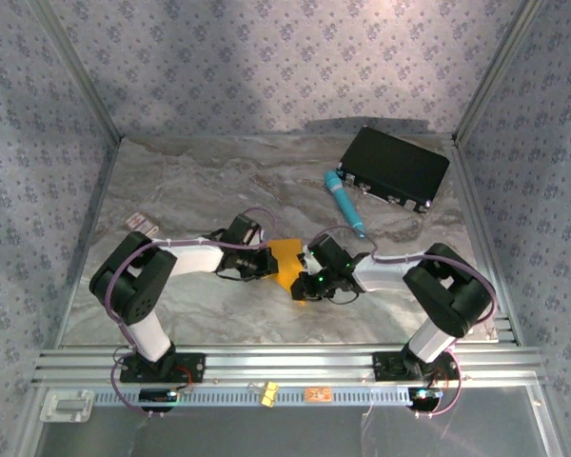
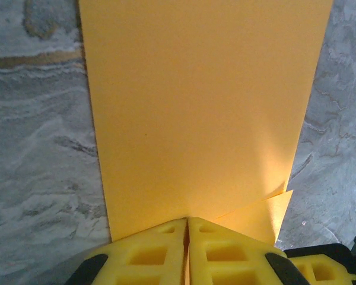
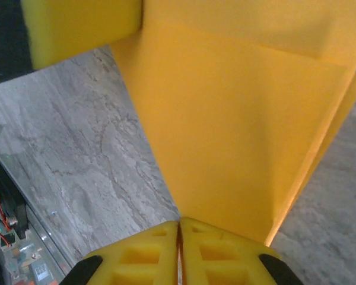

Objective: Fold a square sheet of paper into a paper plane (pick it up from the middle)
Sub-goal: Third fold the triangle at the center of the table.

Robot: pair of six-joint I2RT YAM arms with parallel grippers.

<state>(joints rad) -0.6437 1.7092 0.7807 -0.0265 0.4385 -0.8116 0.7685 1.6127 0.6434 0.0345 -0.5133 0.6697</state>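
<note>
The orange-yellow sheet of paper [image 1: 285,259] is at the middle of the marble surface [image 1: 190,190], between the two arms. The left gripper [image 2: 187,221] is closed on one edge of it, and the right gripper [image 3: 179,223] is closed on the opposite edge. A folded second layer shows along one side. A teal pen [image 1: 345,202] and a black box [image 1: 395,168] lie close together, further back

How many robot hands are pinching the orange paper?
2. The left end effector is shut on the left side of the orange paper. The right end effector is shut on its right side. They face each other across it.
</note>
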